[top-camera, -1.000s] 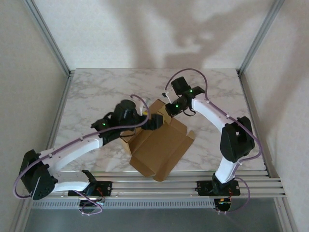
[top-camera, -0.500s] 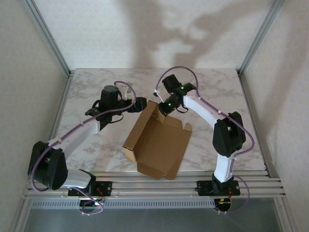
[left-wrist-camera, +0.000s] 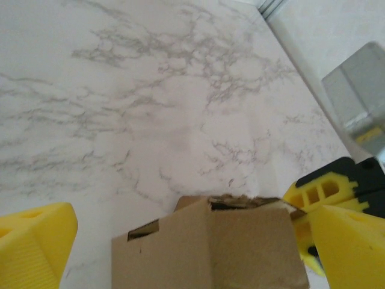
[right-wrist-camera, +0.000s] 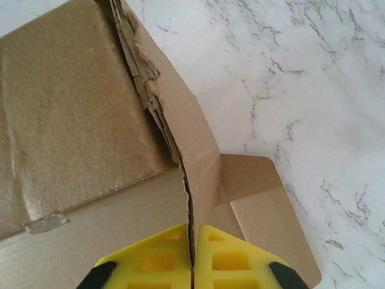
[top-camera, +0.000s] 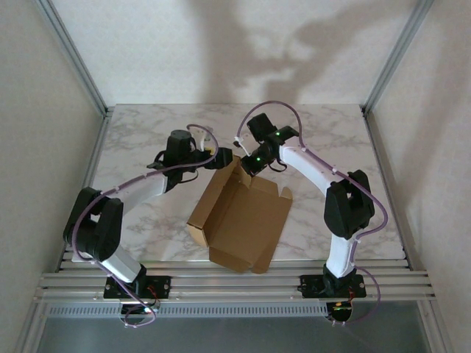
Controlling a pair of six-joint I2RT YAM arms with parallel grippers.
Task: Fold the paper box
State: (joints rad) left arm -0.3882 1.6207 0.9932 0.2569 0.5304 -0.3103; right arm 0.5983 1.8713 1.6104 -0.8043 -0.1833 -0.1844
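The paper box (top-camera: 239,220) is brown cardboard lying half-formed mid-table, one long wall raised on its left and flaps spread to the right. My right gripper (top-camera: 246,163) is at the box's far corner, and its yellow fingers (right-wrist-camera: 162,265) are shut on the thin upright wall edge (right-wrist-camera: 195,180). My left gripper (top-camera: 221,157) hovers just left of that same far corner. It is open, with its fingers (left-wrist-camera: 33,247) wide either side of the box corner (left-wrist-camera: 204,247) and not touching it.
The marble table (top-camera: 147,132) extends behind and to both sides of the box. Metal frame posts (top-camera: 73,55) stand at the back corners, and a rail (top-camera: 235,283) runs along the near edge by the arm bases.
My left arm pulled off the box toward the back left, then brought its open gripper right, up to the far corner. The box settled flatter. The right gripper kept its grip.
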